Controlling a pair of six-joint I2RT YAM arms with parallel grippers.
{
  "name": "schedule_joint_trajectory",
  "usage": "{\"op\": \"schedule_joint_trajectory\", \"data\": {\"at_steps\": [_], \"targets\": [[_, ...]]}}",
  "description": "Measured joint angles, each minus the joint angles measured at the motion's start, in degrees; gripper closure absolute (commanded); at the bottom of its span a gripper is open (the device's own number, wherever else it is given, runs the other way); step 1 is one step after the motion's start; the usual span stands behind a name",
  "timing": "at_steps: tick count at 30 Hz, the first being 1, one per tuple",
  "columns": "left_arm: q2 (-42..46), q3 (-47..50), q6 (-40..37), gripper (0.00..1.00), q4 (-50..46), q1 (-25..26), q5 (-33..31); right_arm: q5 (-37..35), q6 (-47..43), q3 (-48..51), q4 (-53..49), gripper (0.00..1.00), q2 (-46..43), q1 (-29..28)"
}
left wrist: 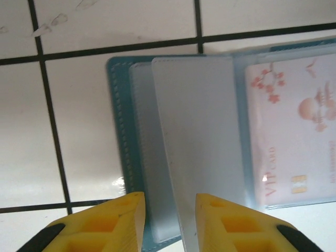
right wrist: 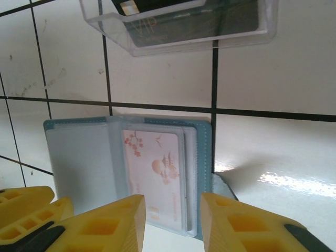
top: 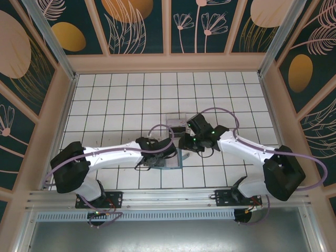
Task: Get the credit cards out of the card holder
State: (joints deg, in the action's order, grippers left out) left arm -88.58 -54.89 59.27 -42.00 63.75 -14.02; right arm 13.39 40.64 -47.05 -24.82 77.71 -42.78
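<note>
Left gripper (left wrist: pixel 169 202): it hangs low over the near edge of the holder's left leaf. The jaws are apart and clamp nothing. I cannot tell whether a pad touches the plastic.

Why there: probably to pin or steady that leaf, so the book stays spread while the other arm works.

Card holder (left wrist: pixel 119 131): it lies open and flat on the tiled table (left wrist: pixel 89 121), between the two arms and near the front edge. The teal cover faces down and the pockets face up.

Clear sleeve (left wrist: pixel 199 136): this loose, empty-looking page lies over the left leaf, and its lower edge runs into the gap between the left jaws. It seems to be turned aside to uncover the right leaf.

Pale card (left wrist: pixel 294 131): it is pink-white with blossoms and "VIP" printed on it. It sits inside the right leaf's pocket, fully seated, with no edge sticking out.

Clear tray (right wrist: pixel 173 48): it stands on the table just beyond the holder, apart from it. It is close enough to serve as a short drop-off.

Dark card (right wrist: pixel 210 23): it lies inside the tray, so by my judgement part of the job is done.

Right gripper (right wrist: pixel 172 202): it hovers by the far right corner of the right leaf with the jaws spread and empty, and in its wrist view the pale card's lower end lies in line with the gap. The left gripper's yellow fingers (right wrist: pixel 21 205) sit just beside it.

Why there: it appears lined up to nip the card's end and slide it out towards itself.

Risk: the pocket is thin and glossy, so the jaws might catch the sleeve along with the card.
</note>
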Motion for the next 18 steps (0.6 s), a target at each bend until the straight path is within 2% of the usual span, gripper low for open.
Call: {"op": "schedule_joint_trajectory", "data": {"at_steps": [8, 14, 18], "targets": [[4.96, 4.72, 0.2, 0.68, 0.68, -1.95, 0.24, -0.39, 0.42, -3.17, 0.0, 0.66, 3.04, -2.03], [10.95, 4.74, -0.22, 0.67, 6.91, -4.92, 3.26, -0.39, 0.83, -3.5, 0.46, 0.66, 5.86, -3.54], [10.84, 4.7, -0.5, 0.69, 11.69, -5.66, 6.19, -0.24, 1.57, -3.48, 0.98, 0.66, 7.02, -4.07]]}}
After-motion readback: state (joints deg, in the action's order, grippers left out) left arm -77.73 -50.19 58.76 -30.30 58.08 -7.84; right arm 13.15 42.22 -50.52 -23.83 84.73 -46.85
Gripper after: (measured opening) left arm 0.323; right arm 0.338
